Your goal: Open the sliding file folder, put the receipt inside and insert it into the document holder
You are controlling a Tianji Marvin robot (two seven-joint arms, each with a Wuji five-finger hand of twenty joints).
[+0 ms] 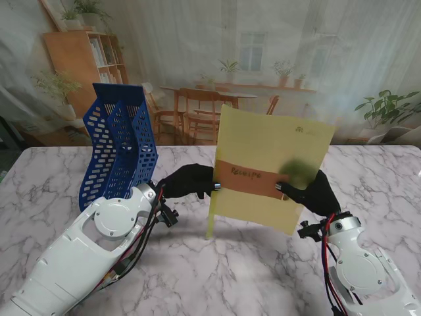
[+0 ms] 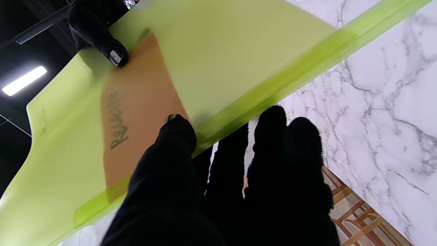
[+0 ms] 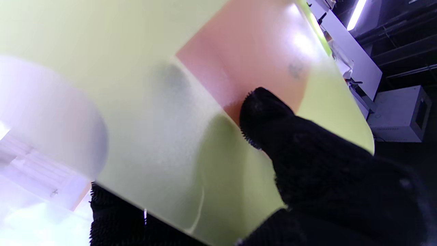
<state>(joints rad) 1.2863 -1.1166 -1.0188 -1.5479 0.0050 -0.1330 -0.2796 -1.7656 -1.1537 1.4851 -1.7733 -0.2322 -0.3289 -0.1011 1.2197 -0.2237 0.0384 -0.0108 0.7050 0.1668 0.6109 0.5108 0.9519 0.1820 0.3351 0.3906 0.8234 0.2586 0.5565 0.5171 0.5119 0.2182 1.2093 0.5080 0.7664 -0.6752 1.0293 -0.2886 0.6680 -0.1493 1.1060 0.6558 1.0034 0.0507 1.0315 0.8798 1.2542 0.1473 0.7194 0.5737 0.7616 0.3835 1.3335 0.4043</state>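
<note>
Above the white marble-patterned table (image 1: 197, 263): translucent yellow-green plastic sliding file folder (image 1: 263, 141), held upright between us; blue perforated plastic document holder (image 1: 122, 141), standing to its left; brown paper receipt (image 1: 247, 179), seemingly inside; left hand (image 1: 187, 181) pinching the spine edge; right hand (image 1: 316, 192) pinching the opposite edge; we judge a level carry left, spine leading, best.
</note>
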